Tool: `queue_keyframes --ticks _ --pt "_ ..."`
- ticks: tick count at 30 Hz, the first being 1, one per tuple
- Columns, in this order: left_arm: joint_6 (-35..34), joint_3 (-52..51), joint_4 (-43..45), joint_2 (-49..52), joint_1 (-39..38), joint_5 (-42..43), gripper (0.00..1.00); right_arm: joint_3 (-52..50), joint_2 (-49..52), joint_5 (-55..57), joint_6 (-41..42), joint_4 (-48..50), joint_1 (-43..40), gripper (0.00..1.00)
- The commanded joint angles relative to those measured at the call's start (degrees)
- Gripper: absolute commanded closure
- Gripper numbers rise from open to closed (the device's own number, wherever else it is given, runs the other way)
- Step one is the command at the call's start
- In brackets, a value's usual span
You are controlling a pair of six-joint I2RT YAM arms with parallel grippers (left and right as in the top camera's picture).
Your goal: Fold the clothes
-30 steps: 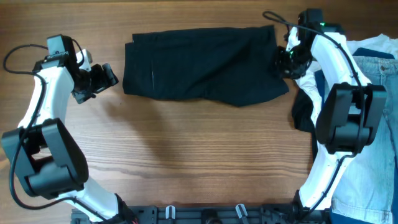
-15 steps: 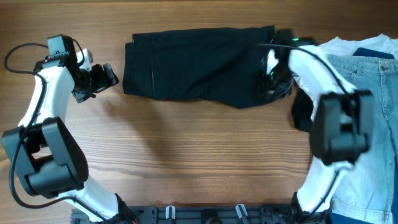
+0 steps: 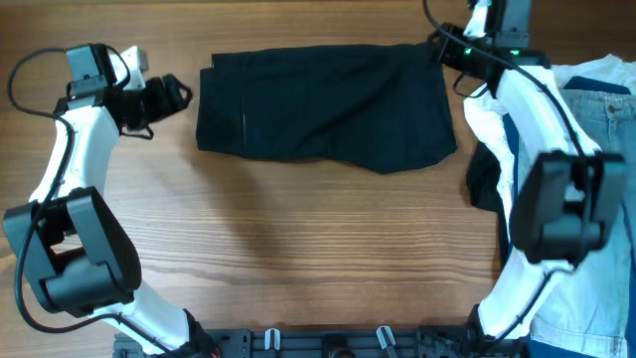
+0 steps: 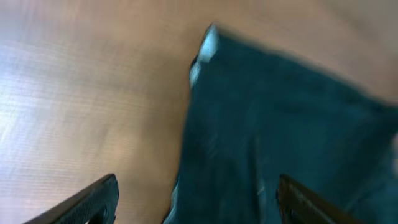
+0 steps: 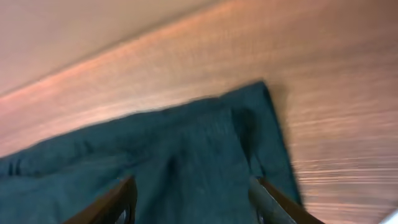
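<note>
The black shorts (image 3: 323, 102) lie flat and folded on the wooden table at the top centre. My left gripper (image 3: 179, 94) is open just left of the shorts' left edge; its wrist view shows the dark fabric (image 4: 286, 130) with a pale grey bit at its corner, between the spread fingers (image 4: 196, 202). My right gripper (image 3: 444, 50) is open over the shorts' top right corner; its wrist view shows that corner (image 5: 205, 155) between the spread fingers (image 5: 193, 202). Neither gripper holds anything.
A pile of other clothes lies at the right edge: light blue jeans (image 3: 606, 129), a white shirt (image 3: 586, 72) and a dark garment (image 3: 484, 184). A rail of clips (image 3: 328, 343) runs along the table's front edge.
My right gripper has lifted from the shorts' right side and moved up to their top right corner. My left gripper has shifted up and slightly right toward the shorts' left edge.
</note>
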Motion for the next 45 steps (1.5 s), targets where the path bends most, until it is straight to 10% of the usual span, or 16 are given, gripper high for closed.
queue_keyframes --ticks 1,5,15,16,20,22,27,34,37,39,45 --pt "-3.41 0.09 4.11 0.37 -0.26 6.32 0.19 -0.31 3.87 -6.64 4.74 -0.24 0.07 0.42" --pt "0.52 0.07 -2.36 0.96 -0.37 3.96 0.14 -0.31 4.83 -7.69 -0.66 -8.26 0.09 0.26" --pt "3.39 0.04 -9.73 12.92 -5.29 2.23 0.09 -0.24 -4.13 -8.66 -5.29 -15.06 -2.64 0.23" --pt "3.43 0.04 -9.73 13.44 -6.27 1.92 0.14 -0.24 -5.27 -8.44 -5.33 -15.47 -2.64 0.23" --pt "1.70 0.07 -11.85 13.99 -7.85 -8.31 0.83 -0.24 -8.68 -8.46 -5.09 -17.35 -2.64 0.22" --pt "-1.90 0.07 -14.99 13.99 -7.17 -17.31 0.96 -0.24 -8.81 -8.44 -5.11 -19.34 -2.64 0.23" --pt "-5.44 0.07 -24.90 12.94 -1.42 -32.59 0.96 -0.26 -8.76 -8.50 -7.76 -24.46 -2.29 0.23" --pt "-4.94 0.07 -30.75 7.82 6.10 -32.06 0.91 -2.08 -8.07 -8.70 -13.88 -17.20 4.46 0.28" --pt "-6.32 0.07 -33.64 7.02 6.95 -31.19 0.76 -2.64 -5.14 -7.50 -9.68 -8.33 8.98 0.33" --pt "-6.32 0.07 -34.64 6.99 6.93 -30.42 0.48 -2.62 -1.81 -7.39 -5.07 -2.99 11.19 0.35" --pt "-5.99 2.19 -35.50 4.00 7.17 -23.45 0.23 -2.58 6.14 -12.55 1.60 11.06 13.22 0.32"
